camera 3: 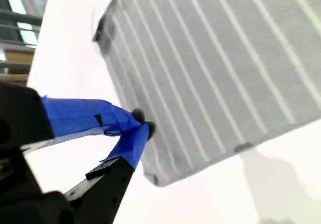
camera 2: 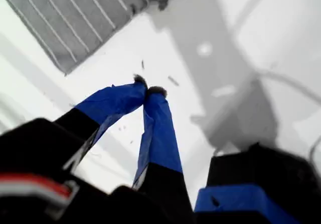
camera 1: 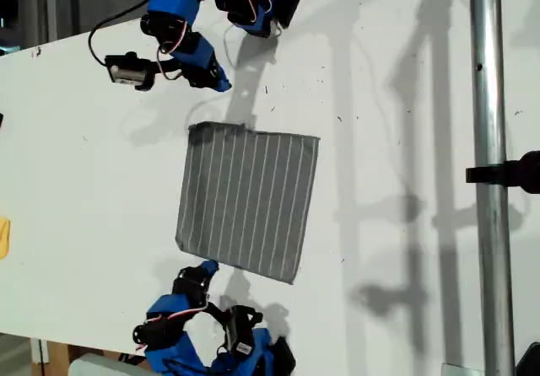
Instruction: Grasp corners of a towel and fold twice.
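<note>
Worktop (camera 1: 84, 182) fills nearly all of the exterior view: white, matte, flecked with a few dark specks and crossed by soft shadows. One metal pole (camera 1: 489, 98) runs top to bottom near that view's right edge, carrying a black clamp (camera 1: 506, 174). A yellow scrap (camera 1: 3, 237) shows at its left edge.

One towel (camera 1: 249, 199) lies flat near the middle, grey with white pinstripes, all four corners in sight and none held.

Two arms are in the exterior view, one at its top edge and one at its bottom. My first gripper (camera 2: 150, 86), at the top (camera 1: 218, 83), has its blue tips pressed together on nothing; it stands near the towel's nearest corner (camera 1: 192, 127) but apart from it, with bare worktop between. My second gripper (camera 3: 143, 122), at the bottom (camera 1: 205, 268), is likewise closed and empty, its tips just beside the towel's edge; I cannot tell whether they touch it.

Open white surface surrounds the towel on every side, widest toward the exterior view's left and toward the pole.
</note>
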Controlling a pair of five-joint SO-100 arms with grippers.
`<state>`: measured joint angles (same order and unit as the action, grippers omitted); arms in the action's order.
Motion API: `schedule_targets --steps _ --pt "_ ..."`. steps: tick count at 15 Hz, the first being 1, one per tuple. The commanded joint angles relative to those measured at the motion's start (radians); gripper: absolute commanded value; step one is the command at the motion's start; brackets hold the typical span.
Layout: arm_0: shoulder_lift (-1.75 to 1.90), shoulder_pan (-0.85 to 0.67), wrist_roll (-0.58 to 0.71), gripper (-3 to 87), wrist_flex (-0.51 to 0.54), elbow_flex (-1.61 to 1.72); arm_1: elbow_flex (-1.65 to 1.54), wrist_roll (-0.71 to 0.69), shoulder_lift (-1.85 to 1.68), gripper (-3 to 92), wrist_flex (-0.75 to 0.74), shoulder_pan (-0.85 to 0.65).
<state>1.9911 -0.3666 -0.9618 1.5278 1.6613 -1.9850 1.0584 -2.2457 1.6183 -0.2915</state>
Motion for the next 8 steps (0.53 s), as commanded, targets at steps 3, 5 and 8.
schedule_targets --steps 3,5,8 --pt "0.425 0.341 -0.316 -2.9 -0.259 0.646 -0.423 0.328 -0.468 -0.3 -0.067 0.38" --pt "0.532 0.433 -0.37 -2.9 -0.287 0.764 -0.472 0.365 -0.515 -0.3 -0.063 0.443" --pt "0.776 0.485 -0.423 -2.9 -0.183 0.836 -0.362 0.345 -0.382 -0.3 -0.091 0.472"
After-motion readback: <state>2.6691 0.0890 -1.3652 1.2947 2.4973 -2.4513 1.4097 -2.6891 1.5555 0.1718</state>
